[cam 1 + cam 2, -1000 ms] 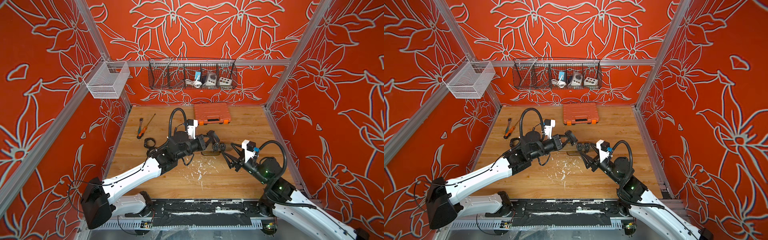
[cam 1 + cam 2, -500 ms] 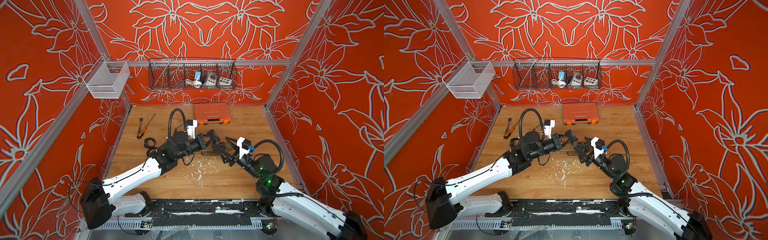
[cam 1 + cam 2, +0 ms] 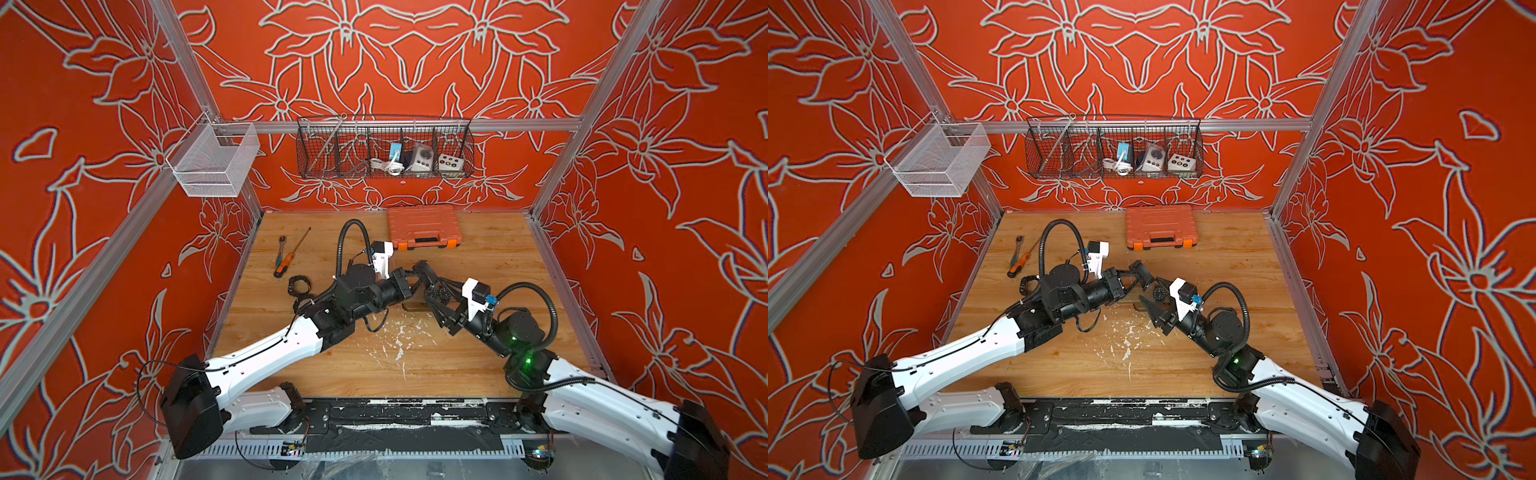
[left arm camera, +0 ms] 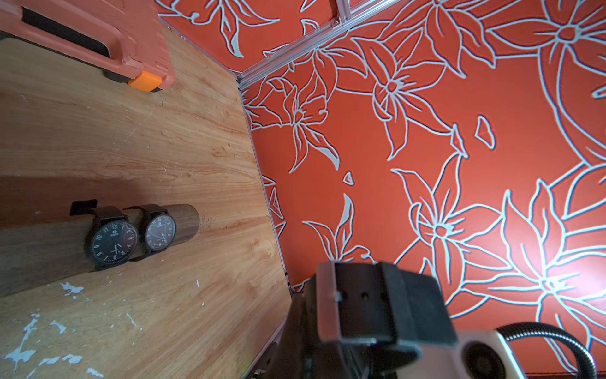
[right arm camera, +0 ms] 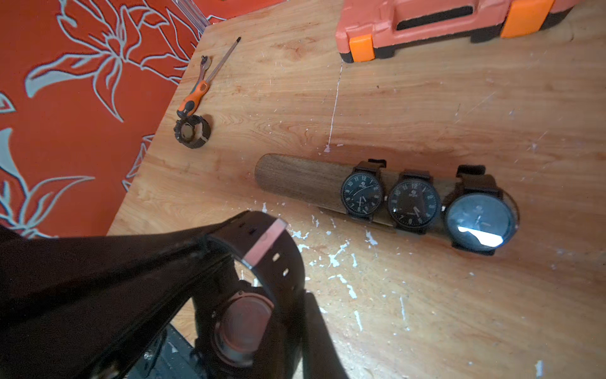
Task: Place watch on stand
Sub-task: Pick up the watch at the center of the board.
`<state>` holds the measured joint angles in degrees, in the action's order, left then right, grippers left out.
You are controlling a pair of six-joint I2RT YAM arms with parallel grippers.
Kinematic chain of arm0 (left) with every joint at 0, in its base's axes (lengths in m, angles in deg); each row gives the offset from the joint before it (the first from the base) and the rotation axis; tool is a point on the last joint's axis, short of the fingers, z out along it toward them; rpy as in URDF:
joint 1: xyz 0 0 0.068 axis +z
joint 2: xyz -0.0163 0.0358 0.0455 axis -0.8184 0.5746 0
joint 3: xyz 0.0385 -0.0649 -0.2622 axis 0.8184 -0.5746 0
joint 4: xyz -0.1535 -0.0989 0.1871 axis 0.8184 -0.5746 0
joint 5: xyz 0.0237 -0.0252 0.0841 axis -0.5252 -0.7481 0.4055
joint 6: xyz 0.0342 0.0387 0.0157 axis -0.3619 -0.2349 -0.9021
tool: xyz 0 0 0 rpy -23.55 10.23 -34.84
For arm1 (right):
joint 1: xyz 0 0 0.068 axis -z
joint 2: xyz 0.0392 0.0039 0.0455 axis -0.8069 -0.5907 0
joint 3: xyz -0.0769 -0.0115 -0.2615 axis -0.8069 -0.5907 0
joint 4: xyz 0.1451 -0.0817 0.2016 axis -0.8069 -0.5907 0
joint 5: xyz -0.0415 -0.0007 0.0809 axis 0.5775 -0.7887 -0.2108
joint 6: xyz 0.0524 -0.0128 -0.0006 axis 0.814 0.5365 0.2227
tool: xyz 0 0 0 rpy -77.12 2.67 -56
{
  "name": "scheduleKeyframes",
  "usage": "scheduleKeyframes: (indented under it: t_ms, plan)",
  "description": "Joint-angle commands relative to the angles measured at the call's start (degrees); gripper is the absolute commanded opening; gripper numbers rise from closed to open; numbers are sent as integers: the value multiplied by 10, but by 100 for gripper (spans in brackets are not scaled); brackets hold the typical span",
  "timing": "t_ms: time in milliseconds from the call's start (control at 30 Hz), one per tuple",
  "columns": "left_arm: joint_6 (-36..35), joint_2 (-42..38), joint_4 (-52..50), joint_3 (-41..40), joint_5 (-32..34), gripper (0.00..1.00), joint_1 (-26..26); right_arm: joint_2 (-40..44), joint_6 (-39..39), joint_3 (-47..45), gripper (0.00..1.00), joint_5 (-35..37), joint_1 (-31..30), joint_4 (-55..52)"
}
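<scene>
A black watch (image 5: 262,262) hangs above the table between both grippers, its round case back (image 5: 246,325) facing the right wrist camera. My left gripper (image 3: 428,270) is shut on the strap's end (image 4: 377,311). My right gripper (image 3: 438,297) has its jaws part open around the watch, one finger (image 5: 98,279) along the strap and the other (image 5: 318,338) at its far side. The stand (image 5: 295,178), a dark-brown bar, lies on the table just beyond them. It carries three black watches (image 5: 362,193) on one half; the other half is bare. In both top views the arms hide most of it.
An orange case (image 3: 424,228) lies at the back of the table. A screwdriver and a small wrench (image 3: 291,253) lie at the left, with another black watch (image 3: 300,285) beside them. A wire basket (image 3: 384,147) hangs on the back wall, a white mesh basket (image 3: 214,160) at the left.
My right gripper has moved in towards the left gripper and narrowed its jaws round the watch. The left arm has stayed in place, still gripping the strap.
</scene>
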<state>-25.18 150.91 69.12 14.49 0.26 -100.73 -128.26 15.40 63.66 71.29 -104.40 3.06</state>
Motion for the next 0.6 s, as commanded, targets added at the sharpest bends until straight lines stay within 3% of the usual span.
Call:
scheduleKeyframes:
  t_ms: [0,267,567]
  plan:
    - [8,-16,22,-3,7,0,0,-2,-18,18,61,28,-8,31]
    - [12,-19,22,-4,7,0,0,-13,-15,26,49,31,-14,30]
    - [13,-22,23,-9,10,0,0,-18,-7,31,51,41,-16,28]
